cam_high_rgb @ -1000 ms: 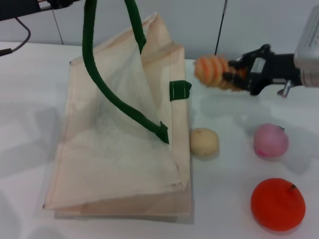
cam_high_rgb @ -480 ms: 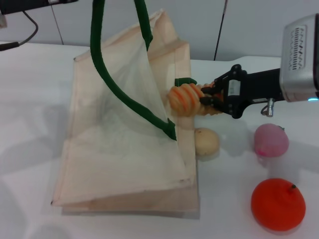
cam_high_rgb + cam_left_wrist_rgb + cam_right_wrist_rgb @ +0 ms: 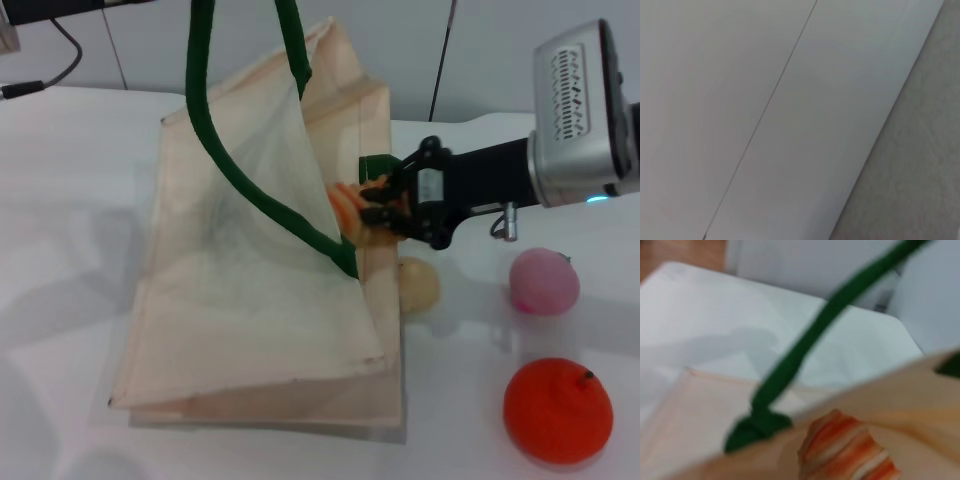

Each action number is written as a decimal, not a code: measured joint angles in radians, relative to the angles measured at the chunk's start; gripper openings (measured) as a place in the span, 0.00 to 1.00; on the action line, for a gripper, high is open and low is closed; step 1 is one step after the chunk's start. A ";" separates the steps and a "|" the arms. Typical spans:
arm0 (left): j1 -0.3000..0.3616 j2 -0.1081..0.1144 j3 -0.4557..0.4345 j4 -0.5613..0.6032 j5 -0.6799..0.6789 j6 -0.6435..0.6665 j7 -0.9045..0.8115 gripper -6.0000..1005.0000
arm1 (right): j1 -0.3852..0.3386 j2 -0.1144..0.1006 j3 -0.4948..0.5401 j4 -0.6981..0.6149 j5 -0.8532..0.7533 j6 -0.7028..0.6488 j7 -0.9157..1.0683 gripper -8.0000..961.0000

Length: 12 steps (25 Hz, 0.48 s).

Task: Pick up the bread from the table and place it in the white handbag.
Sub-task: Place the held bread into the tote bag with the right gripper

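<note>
I see the table [image 3: 70, 200], a plain white top, carrying the white handbag [image 3: 250, 330] on its left-centre. Just beside the bag's right edge lies a pale bun [image 3: 420, 285], apparently touching it; a pink ball [image 3: 544, 282] and an orange fruit [image 3: 556, 410] sit further right, apart.

bread [image 3: 350, 205] in white handbag [image 3: 250, 300] mouth, bun [image 3: 418, 284] right of it

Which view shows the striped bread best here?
The right wrist view: the orange-and-cream ridged bread shows close up at the bottom centre. The head view shows only a sliver between bag and right tool. The left wrist view shows none.
</note>
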<state>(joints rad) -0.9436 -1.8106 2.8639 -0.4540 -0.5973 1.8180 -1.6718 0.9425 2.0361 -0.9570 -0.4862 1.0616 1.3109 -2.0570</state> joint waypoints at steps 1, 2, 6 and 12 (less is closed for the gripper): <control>0.000 0.000 0.000 0.000 0.000 0.000 0.000 0.15 | 0.002 0.000 -0.014 0.001 0.016 0.008 -0.002 0.16; -0.001 -0.001 0.000 0.000 0.002 0.000 0.000 0.15 | 0.004 0.000 -0.032 0.002 0.036 0.018 -0.003 0.16; -0.009 -0.004 0.000 0.000 0.006 0.000 0.001 0.15 | 0.009 0.000 -0.111 0.003 0.102 0.018 -0.005 0.16; -0.016 -0.011 0.000 0.000 0.009 0.000 0.005 0.15 | 0.010 0.001 -0.238 0.004 0.225 -0.007 -0.010 0.14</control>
<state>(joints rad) -0.9598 -1.8212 2.8640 -0.4540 -0.5881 1.8178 -1.6670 0.9526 2.0371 -1.1950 -0.4825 1.2869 1.3039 -2.0674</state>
